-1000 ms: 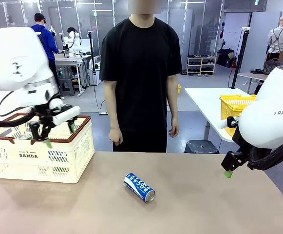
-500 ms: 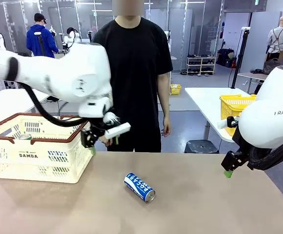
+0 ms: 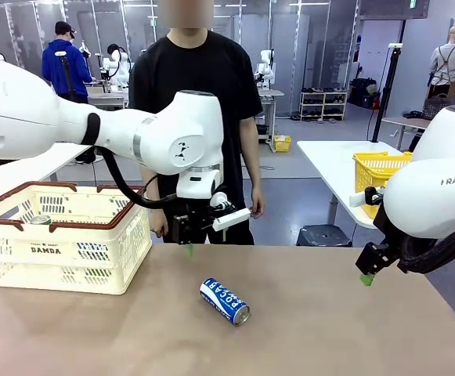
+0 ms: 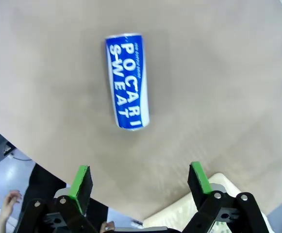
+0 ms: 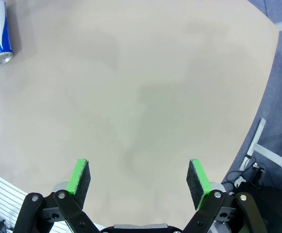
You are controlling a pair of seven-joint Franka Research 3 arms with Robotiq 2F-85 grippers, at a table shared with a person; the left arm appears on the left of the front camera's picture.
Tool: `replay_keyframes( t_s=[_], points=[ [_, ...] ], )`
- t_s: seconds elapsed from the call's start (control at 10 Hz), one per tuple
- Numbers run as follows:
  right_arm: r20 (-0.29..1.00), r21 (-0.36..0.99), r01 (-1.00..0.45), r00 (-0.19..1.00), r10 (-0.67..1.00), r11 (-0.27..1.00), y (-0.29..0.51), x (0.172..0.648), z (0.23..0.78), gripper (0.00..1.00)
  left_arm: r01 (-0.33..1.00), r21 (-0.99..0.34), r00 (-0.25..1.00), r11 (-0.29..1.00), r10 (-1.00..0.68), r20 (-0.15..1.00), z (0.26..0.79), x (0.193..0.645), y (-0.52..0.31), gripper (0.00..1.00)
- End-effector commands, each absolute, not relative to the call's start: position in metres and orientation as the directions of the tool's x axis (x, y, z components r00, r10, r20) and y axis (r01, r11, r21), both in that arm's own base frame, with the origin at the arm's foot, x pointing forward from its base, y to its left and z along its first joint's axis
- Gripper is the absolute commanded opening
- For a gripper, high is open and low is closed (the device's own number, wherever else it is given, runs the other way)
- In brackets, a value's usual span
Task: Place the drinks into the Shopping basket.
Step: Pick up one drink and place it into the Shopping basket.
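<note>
Blue can (image 3: 224,301) lying on its side mid-counter (image 3: 329,329), clear of the Shopping basket (image 3: 63,244) at counter's left. Green can top (image 3: 41,220) visible inside basket. Left gripper (image 4: 140,187) above the blue can, fingers spread wide, empty. Right gripper (image 5: 138,180) at counter's right edge, fingers likewise wide apart, holding nothing.

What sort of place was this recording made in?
Probably a robotics lab or workshop hall, not a shop. Worktables stand behind the person, glass partitions and a shoe rack line the back wall, and a yellow mesh basket sits on a side table. The Shopping basket and blue can look like props.
</note>
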State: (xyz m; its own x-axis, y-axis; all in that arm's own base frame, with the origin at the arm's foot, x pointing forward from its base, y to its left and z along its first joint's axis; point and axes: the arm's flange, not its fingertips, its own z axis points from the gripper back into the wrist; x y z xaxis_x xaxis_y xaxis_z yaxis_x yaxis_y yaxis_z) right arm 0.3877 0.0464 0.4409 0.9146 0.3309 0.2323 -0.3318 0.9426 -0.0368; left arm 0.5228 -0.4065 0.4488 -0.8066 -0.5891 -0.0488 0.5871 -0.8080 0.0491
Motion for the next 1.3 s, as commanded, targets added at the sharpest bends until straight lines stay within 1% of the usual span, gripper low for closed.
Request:
replay_keyframes(
  t_s=[0.0, 0.1, 0.2, 0.5, 0.7, 0.8, 1.0, 1.2],
  points=[
    [0.231, -0.038, -0.334, 0.914, 0.334, 0.942, 0.045, 0.386, 0.439, 1.00, 0.607, 0.035, -0.793, -0.794, -0.608, -0.036, 0.446, 0.525, -0.428, 1.00],
    [0.231, -0.038, -0.334, 0.914, 0.334, 0.942, 0.045, 0.386, 0.439, 1.00, 0.555, 0.023, -0.831, -0.832, -0.555, -0.017, 0.449, 0.520, -0.430, 1.00],
    [0.231, -0.038, -0.334, 0.914, 0.334, 0.942, 0.045, 0.386, 0.439, 1.00, 0.586, 0.053, -0.808, -0.809, -0.588, -0.037, 0.445, 0.523, -0.418, 1.00],
    [0.231, -0.038, -0.334, 0.914, 0.334, 0.942, 0.045, 0.386, 0.439, 1.00, 0.586, 0.053, -0.808, -0.809, -0.588, -0.037, 0.445, 0.523, -0.418, 1.00],
    [0.231, -0.038, -0.334, 0.914, 0.334, 0.942, 0.045, 0.386, 0.439, 1.00, 0.559, 0.050, -0.829, -0.828, -0.559, 0.005, 0.441, 0.529, -0.417, 1.00],
    [0.231, -0.038, -0.334, 0.914, 0.334, 0.942, 0.045, 0.386, 0.439, 1.00, 0.576, 0.065, -0.817, -0.815, -0.576, 0.021, 0.437, 0.525, -0.417, 1.00],
    [0.231, -0.038, -0.334, 0.914, 0.334, 0.942, 0.045, 0.386, 0.439, 1.00, 0.617, 0.049, -0.786, -0.785, -0.618, 0.000, 0.427, 0.510, -0.416, 1.00],
    [0.231, -0.038, -0.334, 0.914, 0.334, 0.942, 0.045, 0.386, 0.439, 1.00, 0.642, 0.073, -0.766, -0.763, -0.643, 0.018, 0.411, 0.496, -0.418, 1.00]
  ],
)
